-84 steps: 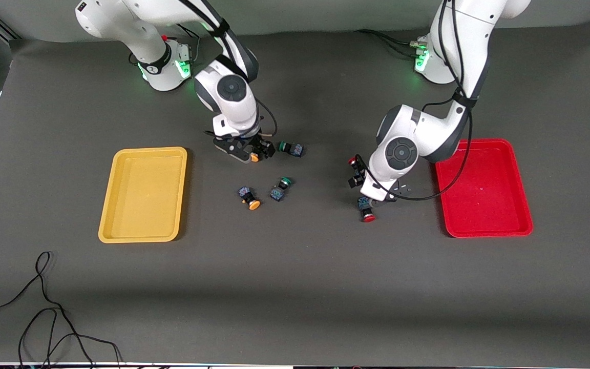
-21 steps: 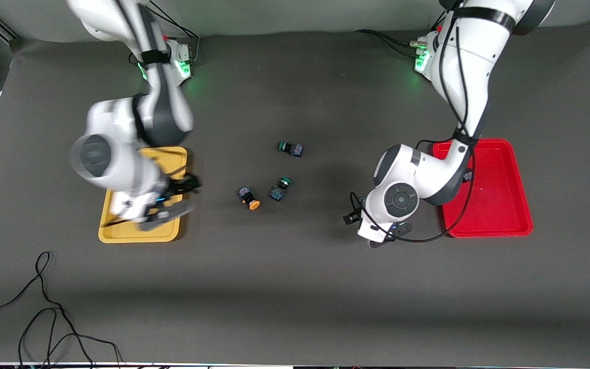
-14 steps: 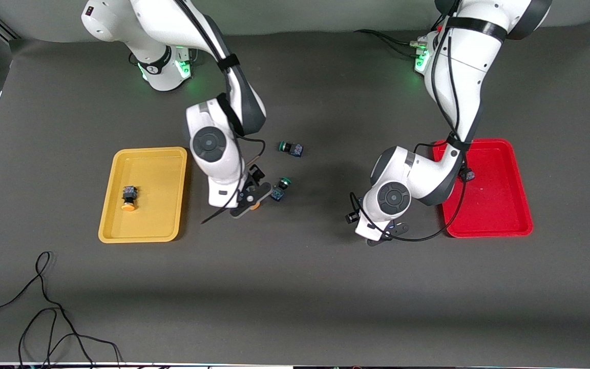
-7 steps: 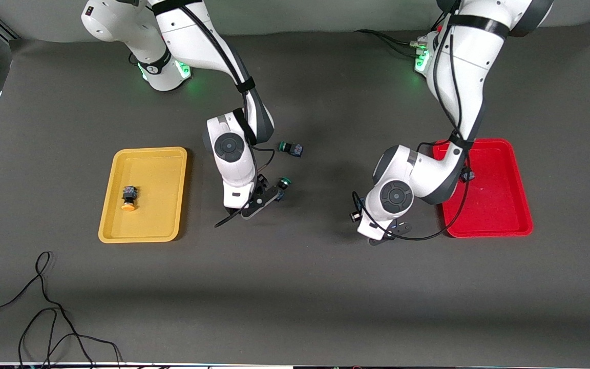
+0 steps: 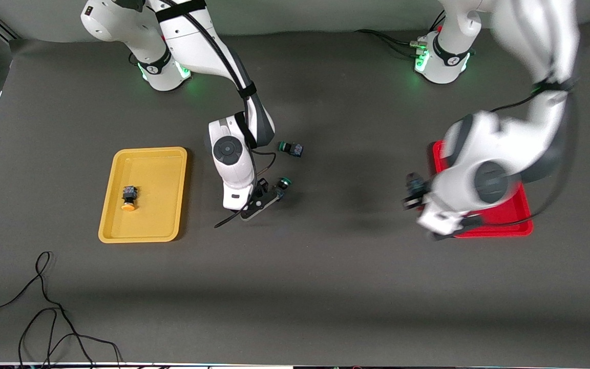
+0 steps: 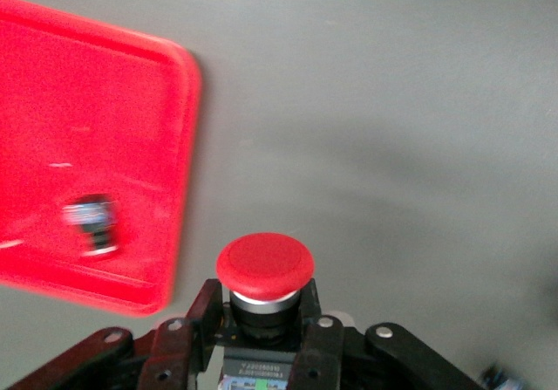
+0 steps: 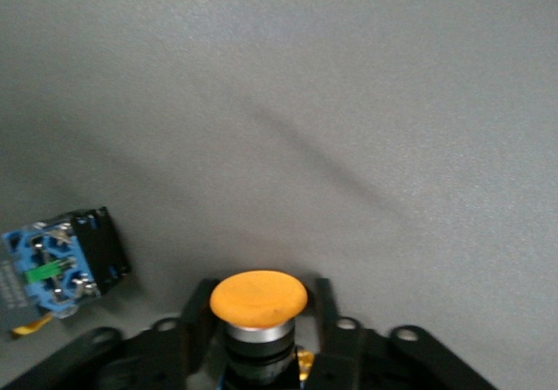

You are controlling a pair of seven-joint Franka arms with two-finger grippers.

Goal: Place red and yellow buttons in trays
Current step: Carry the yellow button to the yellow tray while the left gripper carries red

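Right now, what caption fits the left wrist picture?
Left gripper holds a red button beside the red tray.

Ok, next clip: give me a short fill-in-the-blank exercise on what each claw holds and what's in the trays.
1. The left claw is shut on a button with a ____ cap.
2. The right claw grips a button with an orange-yellow cap, close beside a ____-capped button on the table.
3. The yellow tray holds ____ button.

Missing words: red; green; one

Dark grey table cover (image 5: 295,287), loose black cable (image 5: 44,312) at its near corner, pale wall (image 5: 300,15) above.
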